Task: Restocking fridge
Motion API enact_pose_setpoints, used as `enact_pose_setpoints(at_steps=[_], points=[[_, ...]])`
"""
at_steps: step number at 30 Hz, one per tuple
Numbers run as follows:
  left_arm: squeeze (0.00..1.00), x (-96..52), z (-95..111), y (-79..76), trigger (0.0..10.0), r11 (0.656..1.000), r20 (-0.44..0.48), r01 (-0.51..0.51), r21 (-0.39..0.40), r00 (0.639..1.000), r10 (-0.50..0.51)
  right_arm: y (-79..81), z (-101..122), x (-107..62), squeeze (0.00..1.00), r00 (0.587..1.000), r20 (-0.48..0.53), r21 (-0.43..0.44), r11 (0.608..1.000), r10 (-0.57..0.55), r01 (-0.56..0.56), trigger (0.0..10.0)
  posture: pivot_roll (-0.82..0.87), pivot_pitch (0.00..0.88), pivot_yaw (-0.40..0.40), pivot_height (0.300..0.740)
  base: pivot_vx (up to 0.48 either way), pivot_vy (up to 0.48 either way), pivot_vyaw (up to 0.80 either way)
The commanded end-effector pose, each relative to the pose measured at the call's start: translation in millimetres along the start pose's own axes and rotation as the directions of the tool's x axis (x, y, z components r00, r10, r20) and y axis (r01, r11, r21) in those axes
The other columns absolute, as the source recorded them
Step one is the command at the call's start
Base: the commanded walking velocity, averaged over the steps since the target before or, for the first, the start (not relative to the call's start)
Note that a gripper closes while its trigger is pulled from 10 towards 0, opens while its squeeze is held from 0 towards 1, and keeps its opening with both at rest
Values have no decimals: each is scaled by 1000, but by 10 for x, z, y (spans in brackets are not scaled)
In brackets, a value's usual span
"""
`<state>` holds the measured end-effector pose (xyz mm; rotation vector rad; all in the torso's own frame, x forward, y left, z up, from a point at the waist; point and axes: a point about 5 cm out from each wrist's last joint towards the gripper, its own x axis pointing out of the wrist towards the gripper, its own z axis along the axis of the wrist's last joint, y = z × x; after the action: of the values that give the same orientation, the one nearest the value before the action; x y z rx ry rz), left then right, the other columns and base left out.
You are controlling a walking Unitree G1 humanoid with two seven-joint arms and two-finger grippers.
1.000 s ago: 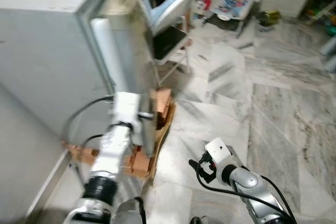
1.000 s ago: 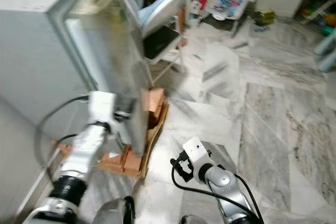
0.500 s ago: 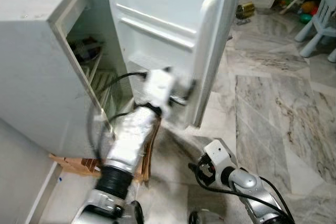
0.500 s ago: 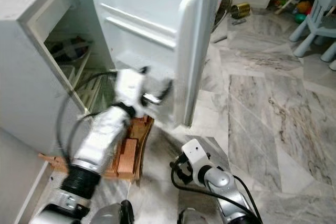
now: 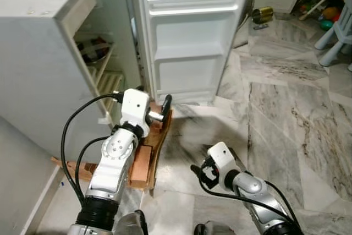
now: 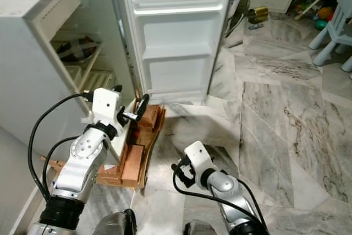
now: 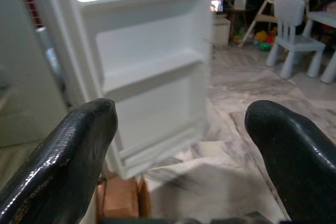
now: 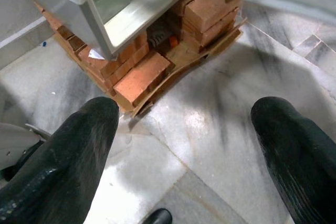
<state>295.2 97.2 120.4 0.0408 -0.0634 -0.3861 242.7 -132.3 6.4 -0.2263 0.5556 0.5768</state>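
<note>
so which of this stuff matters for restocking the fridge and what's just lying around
Part of the job:
white fridge, standing open
its white door with bare shelves
wire shelves inside
left hand, open, near the door's foot
right hand, open, low over the floor

Just lying about:
red bricks under the fridge
brass-coloured tin
pale blue child's chair

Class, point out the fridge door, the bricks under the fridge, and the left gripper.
Fridge door (image 5: pixel 190 59): left eye view, inner shelf panel.
Bricks (image 8: pixel 140 75): right wrist view, top of front brick.
Left gripper (image 6: pixel 132 103): right eye view, between fingertips.
</note>
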Motion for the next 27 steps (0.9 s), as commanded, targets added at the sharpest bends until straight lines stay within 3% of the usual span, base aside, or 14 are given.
enact_pose_setpoints(at_steps=[1, 5, 11, 16, 20, 24, 25, 27], points=[[0, 6, 35, -41, 10000, 1000, -2, 12, 18, 1000, -12, -21, -17, -10, 0, 1000, -7, -11, 1000, -10, 10, 10000, -48, 76, 16, 740, 0, -431, 0], [0, 22, 40, -12, 10000, 1000, -5, 8, 30, 1000, -7, -18, -10, -6, 0, 1000, -9, -22, 1000, -12, 12, 10000, -49, 78, 19, 740, 0, -428, 0], [0, -44, -35, 68, 10000, 998, -58, -18, 66, 998, 22, 2, 101, -6, 0, 998, 66, 8, 1000, -13, 13, 10000, -29, 87, 30, 740, 193, -393, 0], [0, -224, -130, 129, 10000, 993, -122, -44, 113, 991, 58, -34, 297, -15, 0, 982, 179, 6, 998, -61, 60, 10000, 8, 98, 29, 740, 380, -288, 0], [0, -412, -253, 268, 10000, 980, -160, -150, 131, 972, 170, -172, 507, -64, 0, 935, 303, 44, 983, -183, 178, 10000, -2, 101, 23, 740, 410, -186, 0], [0, -668, -363, 481, 10000, 924, -161, -360, 130, 912, 378, -316, 633, -166, 0, 871, 372, 181, 946, -320, 270, 10000, -7, 100, 18, 740, 413, -120, 0], [0, -759, -360, 566, 10000, 891, -156, -440, 112, 878, 453, -345, 638, -209, 0, 850, 381, 233, 928, -363, 292, 10000, -12, 101, 21, 740, 409, -244, 0], [0, -785, -360, 592, 10000, 880, -156, -461, 109, 867, 474, -347, 637, -220, 0, 846, 384, 239, 925, -370, 296, 10000, -12, 101, 21, 740, 411, -242, 0]])
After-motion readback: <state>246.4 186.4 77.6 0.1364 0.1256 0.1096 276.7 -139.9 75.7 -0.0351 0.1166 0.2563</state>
